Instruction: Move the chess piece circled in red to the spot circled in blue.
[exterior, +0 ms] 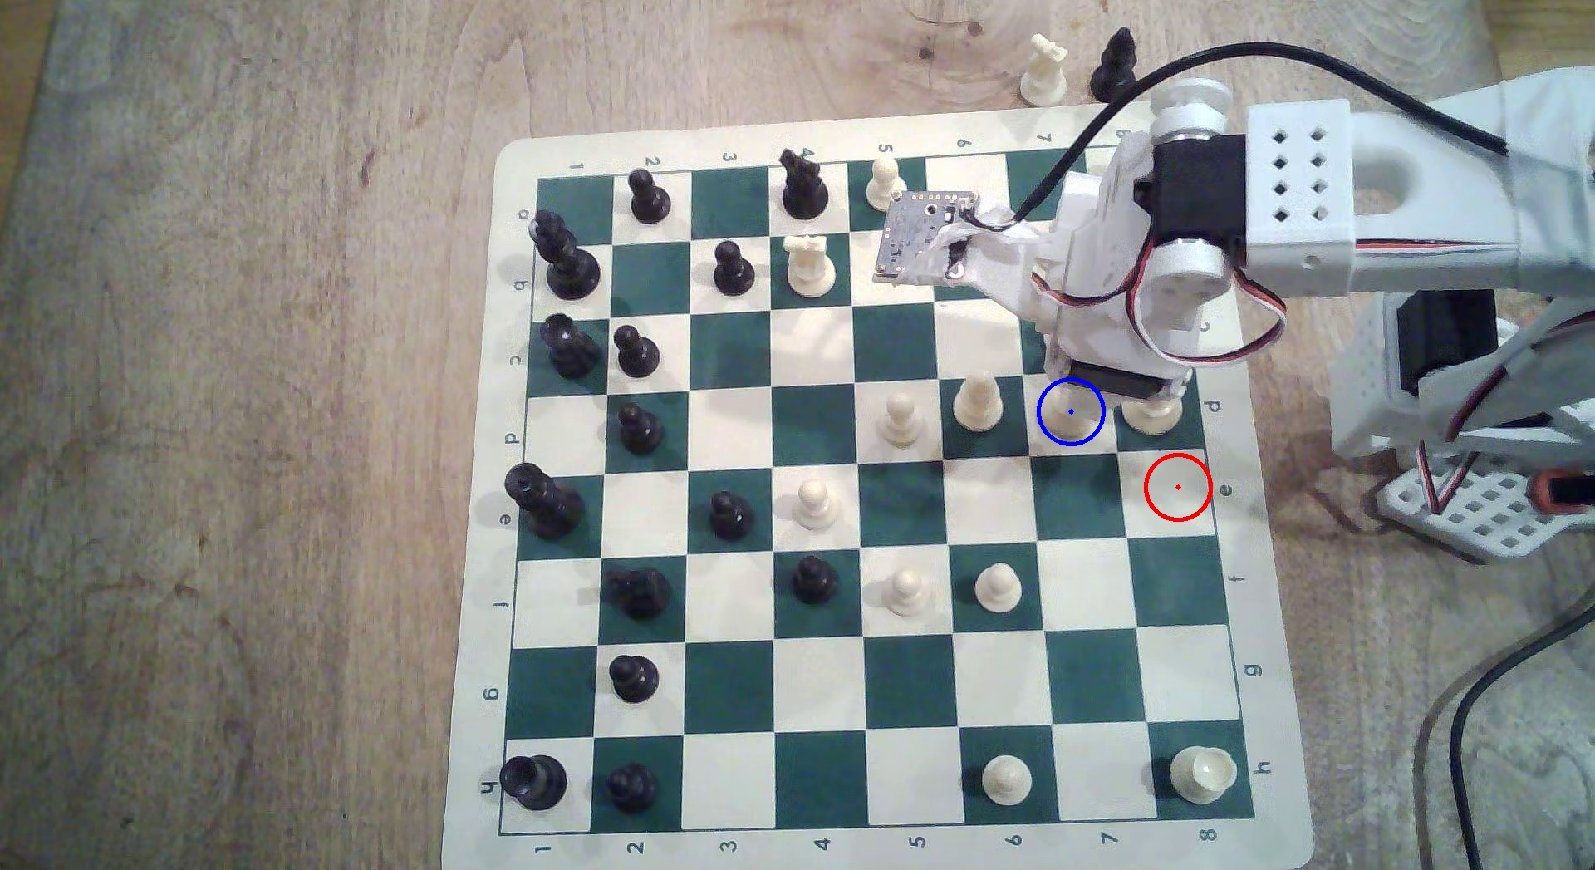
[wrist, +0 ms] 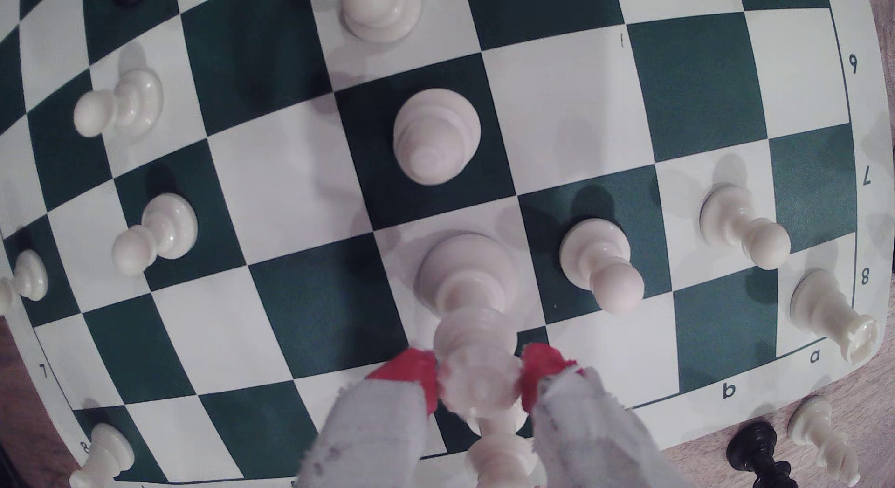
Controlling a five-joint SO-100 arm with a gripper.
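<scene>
wooden surface (exterior: 259,404) | green-and-cream vinyl chess board (exterior: 734,352) | white arm's red-tipped fingers (wrist: 479,379) clamped on the flared top of the tall cream-white chess piece (wrist: 472,357), hanging over a cream square | thin blue ring spot (exterior: 1071,412) just beside the fingers

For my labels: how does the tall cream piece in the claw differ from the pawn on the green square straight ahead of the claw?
The tall cream piece is slim with a flared top; the pawn is short, ball-headed. The claw grips the tall piece; the pawn stands free. Both are cream, round-based.
</scene>
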